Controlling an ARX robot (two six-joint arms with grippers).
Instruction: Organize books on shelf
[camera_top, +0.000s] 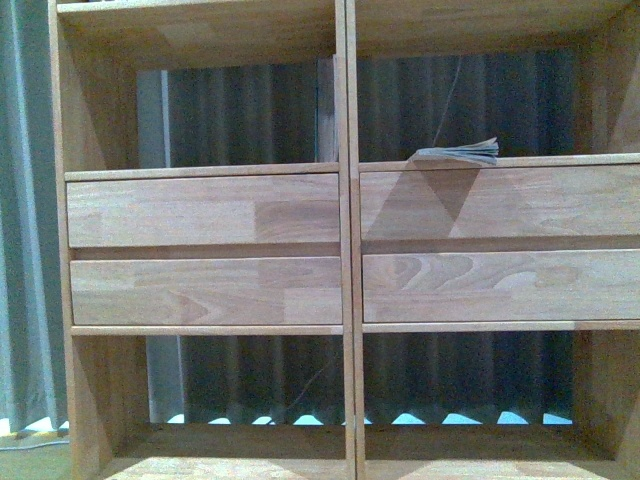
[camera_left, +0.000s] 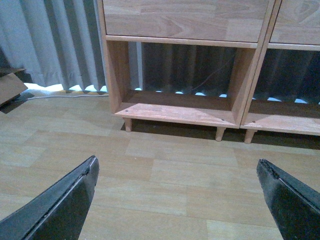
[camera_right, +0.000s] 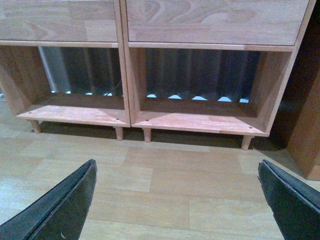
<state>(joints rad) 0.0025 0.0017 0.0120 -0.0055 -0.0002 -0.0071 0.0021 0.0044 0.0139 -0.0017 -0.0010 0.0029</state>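
The light-brown wooden shelf (camera_top: 205, 210) fills the front view, with plain drawer fronts and a vertical double divider (camera_top: 350, 250). The thin white paperback lies flat in the upper right compartment, its pale page edges facing me. Neither arm shows in the front view. My left gripper (camera_left: 177, 172) is open and empty above the wooden floor, facing the shelf's bottom left compartment (camera_left: 177, 107). My right gripper (camera_right: 177, 172) is open and empty above the floor, facing the bottom compartments (camera_right: 200, 117).
Grey curtains (camera_top: 25, 210) hang behind and to the left of the shelf. A cardboard piece (camera_left: 10, 87) lies on the floor at the left. A dark wooden piece of furniture (camera_right: 307, 120) stands to the right of the shelf. The shelf stands on short legs (camera_right: 146, 135).
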